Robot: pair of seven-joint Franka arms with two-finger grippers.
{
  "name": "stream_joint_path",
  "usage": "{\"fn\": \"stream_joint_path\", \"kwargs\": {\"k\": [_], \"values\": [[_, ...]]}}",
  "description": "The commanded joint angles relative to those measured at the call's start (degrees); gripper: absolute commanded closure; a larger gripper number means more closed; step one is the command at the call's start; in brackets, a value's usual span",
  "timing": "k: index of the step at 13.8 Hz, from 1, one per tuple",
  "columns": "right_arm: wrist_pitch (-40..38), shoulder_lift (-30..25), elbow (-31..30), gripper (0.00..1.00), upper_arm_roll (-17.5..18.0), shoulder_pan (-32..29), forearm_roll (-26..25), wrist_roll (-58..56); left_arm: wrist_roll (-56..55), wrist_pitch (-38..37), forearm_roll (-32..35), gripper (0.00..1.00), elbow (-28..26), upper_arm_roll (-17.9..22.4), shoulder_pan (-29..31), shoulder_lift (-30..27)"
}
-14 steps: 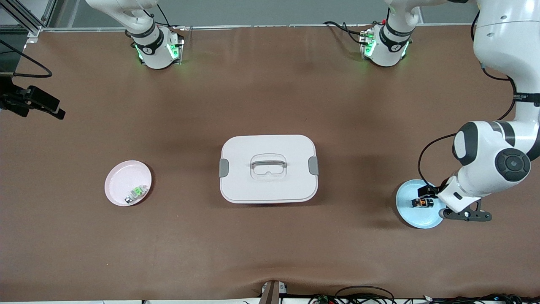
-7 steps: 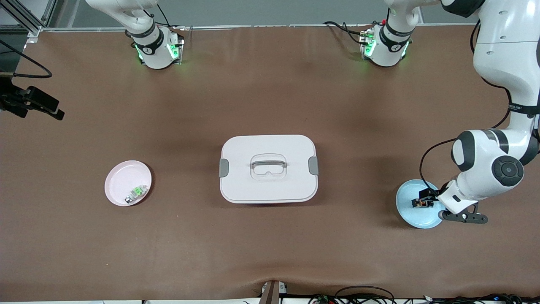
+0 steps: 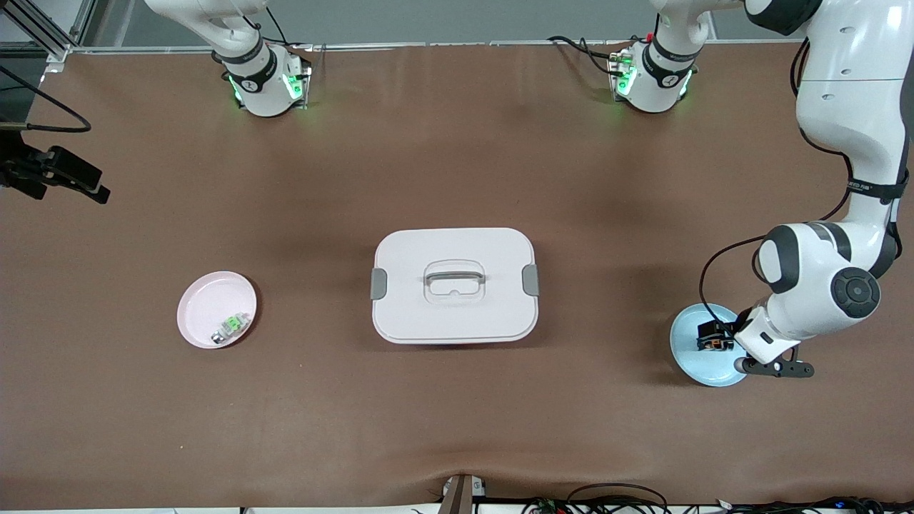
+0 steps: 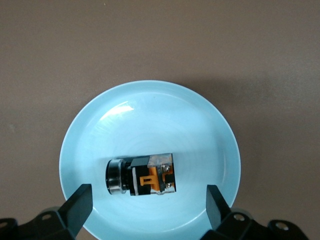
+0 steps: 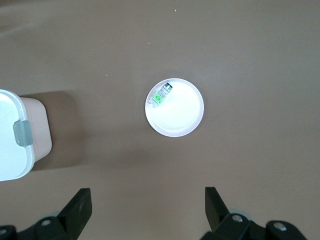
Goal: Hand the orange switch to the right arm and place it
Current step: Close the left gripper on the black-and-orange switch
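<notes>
Left gripper: the left gripper hangs low over the blue plate, jaws spread wide, one finger on each side of the switch, holding nothing.
Orange switch: the orange switch lies on its side in the blue plate at the left arm's end of the desk, apart from both fingers.
Right gripper: the right gripper waits high over the desk, jaws wide and empty, looking down on the pink plate with the green-and-white component at its rim.
Risk, grasp: the part is small and partly round, so it could roll or slip on the smooth plate if one finger meets it first.
Risk, plate: coming down too low could press on the shallow plate and tip or push it.
Risk, handover: a hold across the middle may leave the right gripper little to take.
Between the plates: a white lidded box with a grey handle sits mid-desk.
Surface: the desk wears a brown mat, slightly rippled at the edge nearest the front camera.
Room: cables trail along that edge; the black device at the right arm's end is the right gripper.
</notes>
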Motion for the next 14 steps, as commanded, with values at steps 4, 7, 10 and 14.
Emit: {"fn": "stream_joint_path", "kwargs": {"k": [4,7,10,14], "values": [[-0.2,0.3,1.0,0.00,0.2,-0.1,-0.2,0.1,3.3,2.9,-1.2,0.00,-0.3,-0.2,0.4,1.4],[-0.2,0.3,1.0,0.00,0.2,-0.1,-0.2,0.1,3.3,3.6,-1.4,0.00,-0.4,-0.1,0.5,1.8],[-0.2,0.3,1.0,0.00,0.2,-0.1,-0.2,0.1,3.2,5.3,-1.4,0.00,-1.4,-0.1,0.7,1.9],[-0.2,0.3,1.0,0.00,0.2,-0.2,-0.2,0.1,3.2,5.3,-1.4,0.00,-2.0,-0.1,1.4,2.4]]}}
